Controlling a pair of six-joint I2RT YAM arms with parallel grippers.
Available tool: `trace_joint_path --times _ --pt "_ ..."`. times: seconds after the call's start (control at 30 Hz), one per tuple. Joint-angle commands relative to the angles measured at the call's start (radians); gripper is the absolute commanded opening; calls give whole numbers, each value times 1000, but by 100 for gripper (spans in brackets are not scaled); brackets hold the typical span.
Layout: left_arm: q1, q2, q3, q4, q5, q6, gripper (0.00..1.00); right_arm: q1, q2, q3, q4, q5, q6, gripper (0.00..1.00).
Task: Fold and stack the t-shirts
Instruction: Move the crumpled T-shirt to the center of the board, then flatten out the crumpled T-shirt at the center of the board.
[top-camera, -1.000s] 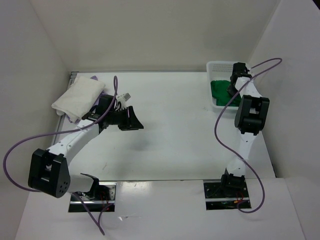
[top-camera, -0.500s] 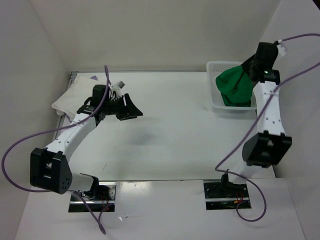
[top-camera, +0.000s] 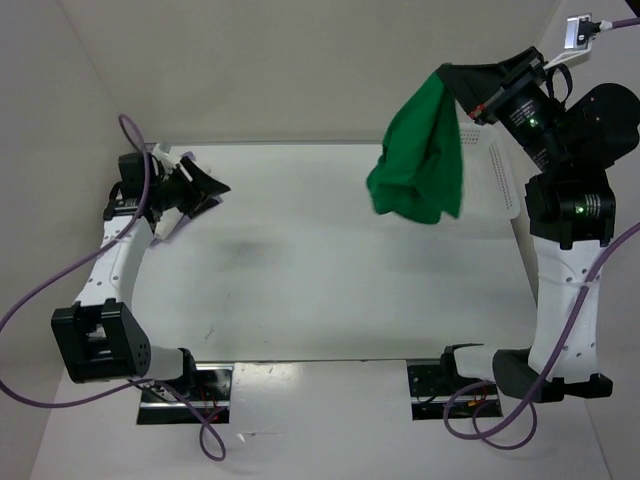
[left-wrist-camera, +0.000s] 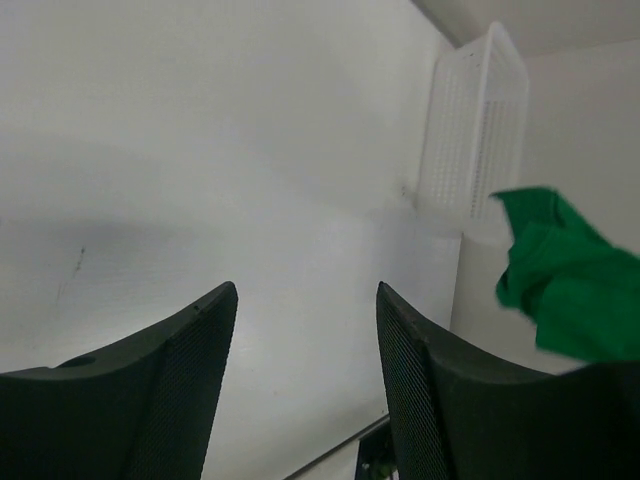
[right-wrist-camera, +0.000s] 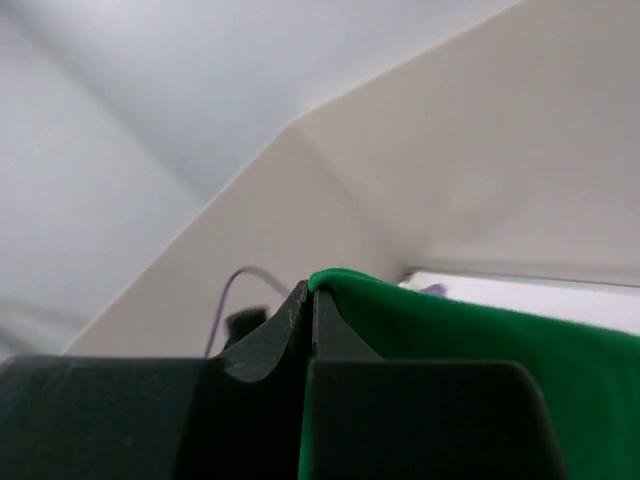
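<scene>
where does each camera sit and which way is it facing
Top external: above and behind the robot, looking down at the table; shows left arm and right arm, the green t-shirt hanging from the right.
Left wrist: on the left arm, facing across the table to the basket; open left fingers at bottom.
Right wrist: on the raised right arm, facing the walls; right fingers shut on the green t-shirt.
Shared: all three see the green t-shirt.

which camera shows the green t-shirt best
The top external view: the whole green t-shirt hangs from the right gripper. The left wrist view catches only a part at its right edge; the right wrist view shows a broad part pinched at its jaws.
</scene>
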Motion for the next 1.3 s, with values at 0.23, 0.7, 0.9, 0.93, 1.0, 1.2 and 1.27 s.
trace_joint_path --times 0.23,0.7,0.9,0.93,1.0,1.2,1.27 --pt "31 -53 83 -19 -21 16 67 56 -95 -498 159 -144 68 10" --pt "-344 -84 -161 -252 -244 257 64 350 -110 -1061 -93 206 -107 44" --pt "-533 -97 -256 -262 -267 165 64 668 4 -1109 -53 249 -49 44" --pt "-533 -97 -270 -252 -267 133 64 701 63 -1109 -36 231 -49 44" --pt "-533 -97 -293 -239 -305 102 62 829 134 -1071 1 247 -37 44" --pt "-344 -233 -207 -188 -317 30 63 1027 328 -882 63 306 -51 44" --pt "-176 -189 -144 -167 -230 41 63 1027 339 -882 125 290 -51 44"
